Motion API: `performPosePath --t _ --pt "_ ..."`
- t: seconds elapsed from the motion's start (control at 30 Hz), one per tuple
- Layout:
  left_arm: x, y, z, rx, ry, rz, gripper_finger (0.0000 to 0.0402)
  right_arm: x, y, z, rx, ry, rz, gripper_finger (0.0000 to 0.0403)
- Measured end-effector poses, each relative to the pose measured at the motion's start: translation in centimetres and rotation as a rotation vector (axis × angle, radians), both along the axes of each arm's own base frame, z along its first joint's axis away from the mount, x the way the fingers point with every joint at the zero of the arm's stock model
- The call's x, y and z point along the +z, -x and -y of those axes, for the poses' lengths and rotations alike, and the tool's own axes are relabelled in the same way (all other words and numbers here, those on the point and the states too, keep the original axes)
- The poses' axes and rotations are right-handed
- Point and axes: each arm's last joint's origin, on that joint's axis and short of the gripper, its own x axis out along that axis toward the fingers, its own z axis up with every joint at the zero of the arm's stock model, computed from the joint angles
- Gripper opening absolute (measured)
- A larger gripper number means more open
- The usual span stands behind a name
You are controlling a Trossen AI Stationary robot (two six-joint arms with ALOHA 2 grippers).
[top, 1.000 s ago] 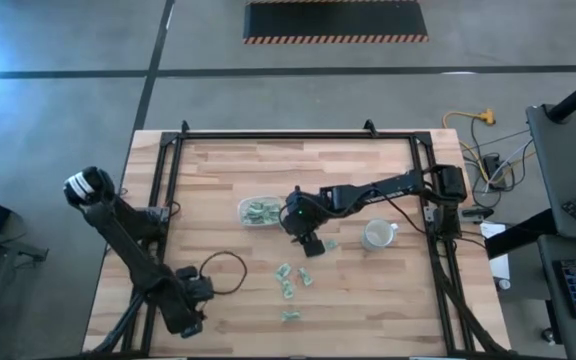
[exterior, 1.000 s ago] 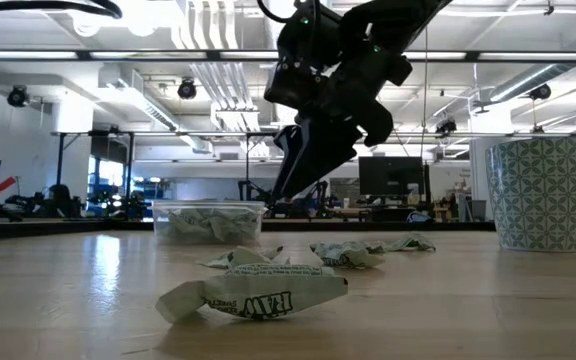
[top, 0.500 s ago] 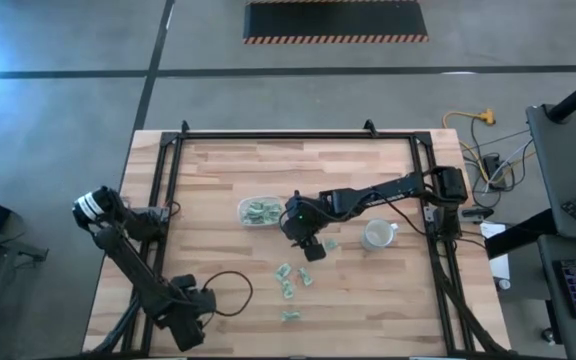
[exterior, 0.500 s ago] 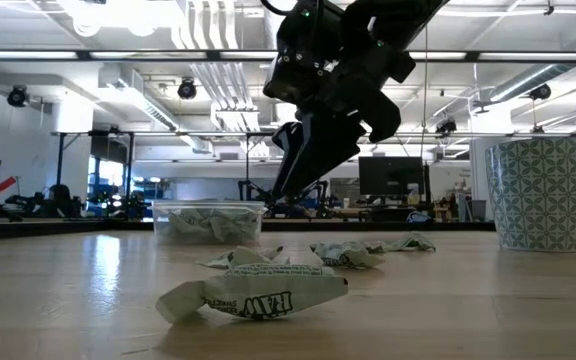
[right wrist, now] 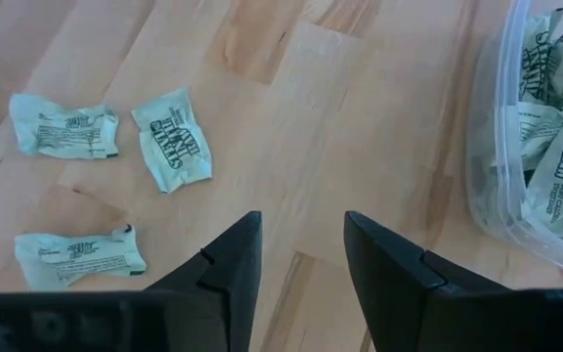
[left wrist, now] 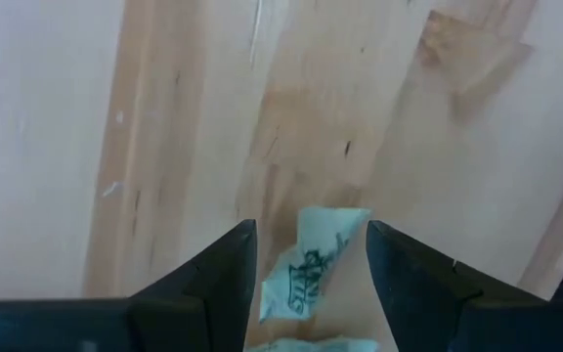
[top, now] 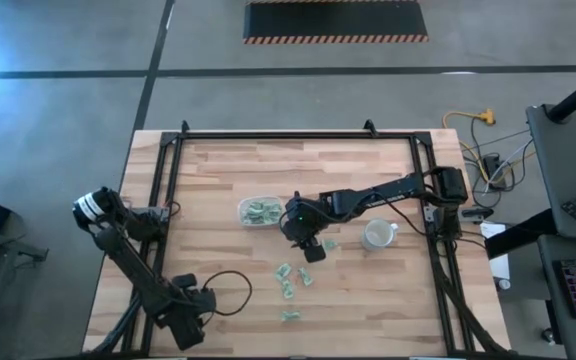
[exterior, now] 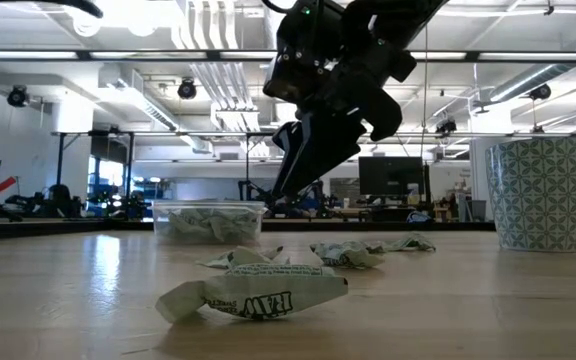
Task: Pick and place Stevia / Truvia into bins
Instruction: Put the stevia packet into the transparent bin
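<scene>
Wooden tabletop point(top: 368, 300) holds clear tub point(top: 258, 212) of green packets point(right wrist: 555, 186); both tools' fingers apart.

place: open-plan lab | signs: ceiling ducts point(exterior: 213, 60), monitors point(exterior: 393, 178) (far desks), concrete floor point(top: 58, 110)

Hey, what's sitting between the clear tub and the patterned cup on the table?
In the high view, the right pincer and one packet lie between the tub and the cup.
</scene>
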Motion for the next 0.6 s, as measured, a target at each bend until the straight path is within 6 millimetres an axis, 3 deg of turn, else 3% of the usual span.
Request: performPosePath --t 0.37,0.6 --pt "-0.61 0.09 -0.16 -0.008 0.010 0.014 0.0164 0.00 0.01 -0.06 0.002 0.001 -0.001 0.0132" --pt "-0.63 0.09 -0.19 -0.014 0.007 0.013 0.0070 -0.01 0.01 -0.06 0.001 0.000 -0.001 0.0125"
